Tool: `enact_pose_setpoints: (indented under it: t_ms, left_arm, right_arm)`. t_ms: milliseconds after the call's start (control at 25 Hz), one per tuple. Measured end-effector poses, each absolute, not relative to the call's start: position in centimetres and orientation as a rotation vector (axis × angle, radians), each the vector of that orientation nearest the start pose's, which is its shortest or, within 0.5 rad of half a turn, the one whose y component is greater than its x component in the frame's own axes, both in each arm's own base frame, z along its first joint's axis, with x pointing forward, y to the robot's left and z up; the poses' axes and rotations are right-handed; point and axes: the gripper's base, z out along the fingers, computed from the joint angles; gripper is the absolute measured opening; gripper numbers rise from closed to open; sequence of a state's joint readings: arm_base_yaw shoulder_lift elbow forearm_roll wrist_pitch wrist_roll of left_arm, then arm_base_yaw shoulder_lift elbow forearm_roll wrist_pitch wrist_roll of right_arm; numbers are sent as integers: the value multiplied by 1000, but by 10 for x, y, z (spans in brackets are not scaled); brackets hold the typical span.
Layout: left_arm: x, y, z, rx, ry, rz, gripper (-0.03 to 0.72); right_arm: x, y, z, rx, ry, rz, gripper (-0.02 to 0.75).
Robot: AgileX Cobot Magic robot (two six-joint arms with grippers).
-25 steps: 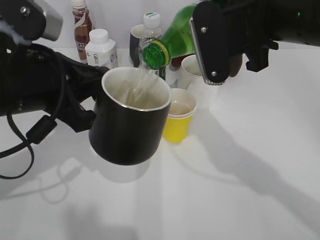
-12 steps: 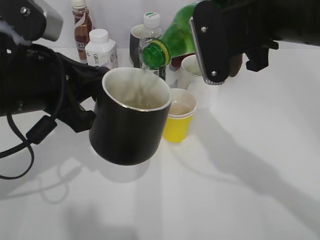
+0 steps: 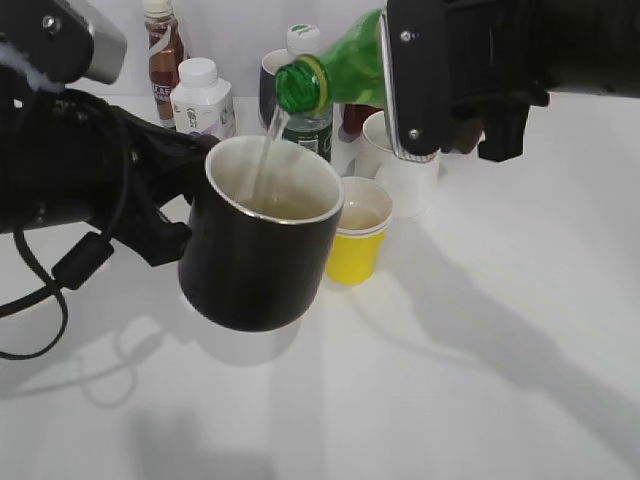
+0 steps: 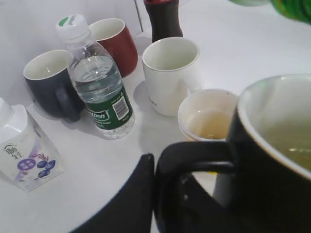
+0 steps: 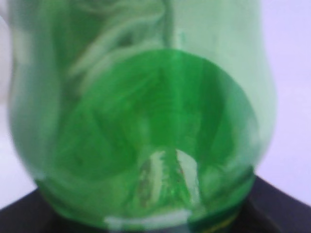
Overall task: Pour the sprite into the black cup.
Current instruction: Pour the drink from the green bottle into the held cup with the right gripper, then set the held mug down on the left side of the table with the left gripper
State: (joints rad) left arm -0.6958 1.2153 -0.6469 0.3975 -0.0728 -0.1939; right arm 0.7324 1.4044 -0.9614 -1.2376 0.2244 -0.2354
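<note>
My left gripper (image 3: 170, 215) is shut on the handle of the black cup (image 3: 262, 262) and holds it tilted above the table. In the left wrist view the cup (image 4: 272, 160) shows pale liquid inside and my jaws (image 4: 160, 194) clamp its handle. My right gripper (image 3: 430, 90) is shut on the sprite (image 3: 340, 75), a green bottle tipped with its open neck over the cup. A thin stream runs from the neck into the cup. The sprite (image 5: 141, 111) fills the right wrist view, and the jaws are hidden there.
A yellow paper cup (image 3: 358, 243) stands to the right of the black cup, with a white mug (image 3: 390, 150) beyond it. A water bottle (image 4: 97, 82), a dark mug (image 4: 48, 85), a maroon mug (image 4: 114, 41), a cola bottle (image 4: 163, 17) and a white milk bottle (image 3: 200, 95) stand at the back.
The sprite's neck has risen a little and moved left. The spray into the cup has narrowed to a thin stream. The black cup has stayed in place.
</note>
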Motion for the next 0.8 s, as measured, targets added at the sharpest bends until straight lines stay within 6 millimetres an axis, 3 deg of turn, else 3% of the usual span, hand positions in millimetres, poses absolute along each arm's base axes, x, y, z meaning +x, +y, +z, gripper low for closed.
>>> enact_pose_setpoints:
  t_ms: [360,560,640,800]
  left_arm:
    - [193,-164,268,886,1795,-346,50]
    - [201,-157,271,835,1774,-339,50]
    - [208,-149,273,789,1767,-321,50]
    - [223,-123,273,641,1727,-301,50]
  right_arm:
    - [242,197,296,-1555,1412,-356,431]
    - [242,194,294,-1223,1693,-4,431]
    - [246,183,295,-1067,1743,87,431]
    - [256,143,292,-765,1816,146,431]
